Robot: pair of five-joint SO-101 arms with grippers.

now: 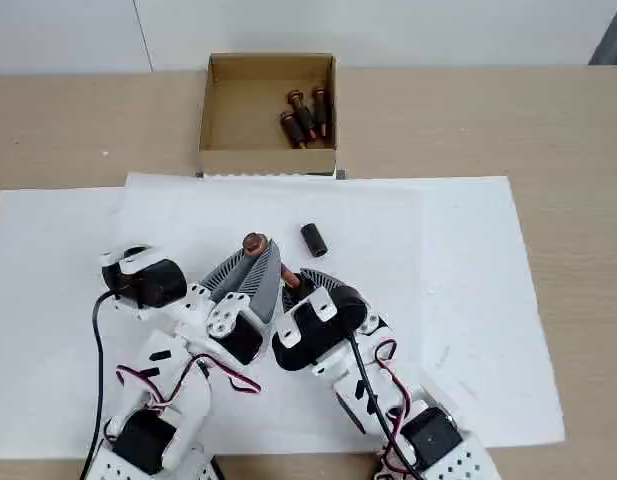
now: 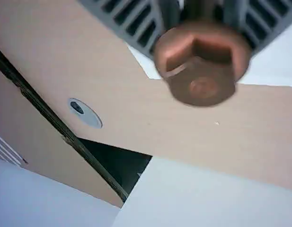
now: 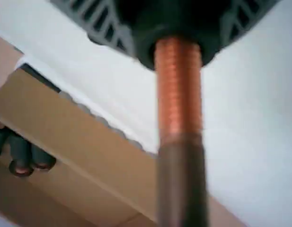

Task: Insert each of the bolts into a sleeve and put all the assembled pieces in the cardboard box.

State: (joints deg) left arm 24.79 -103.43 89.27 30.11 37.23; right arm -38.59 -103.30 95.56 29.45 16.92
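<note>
Three assembled pieces point(image 1: 306, 115), dark sleeves with copper bolts through them, lie in the right half of the open brown cardboard box point(image 1: 268, 160), which stands at the upper middle of the high view on the wooden table point(image 1: 548, 120). Judging by this, most of the task is done and a fourth piece is being put together. At the centre of that view, over the white paper sheet point(image 1: 468, 300), the left gripper point(image 1: 254, 250) is clamped on the hexagonal head of a copper-coloured threaded bolt point(image 2: 200, 61). Just below and to its right, the right gripper point(image 1: 288, 283) is closed round a short black cylindrical sleeve point(image 3: 141, 47), and the bolt's thread sits partly inside it. What seems left is to seat that bolt fully and carry the piece to the box. A loose black sleeve point(image 1: 314, 240) lies on the paper just above the right gripper; whether a bolt remains for it I cannot tell.
</note>
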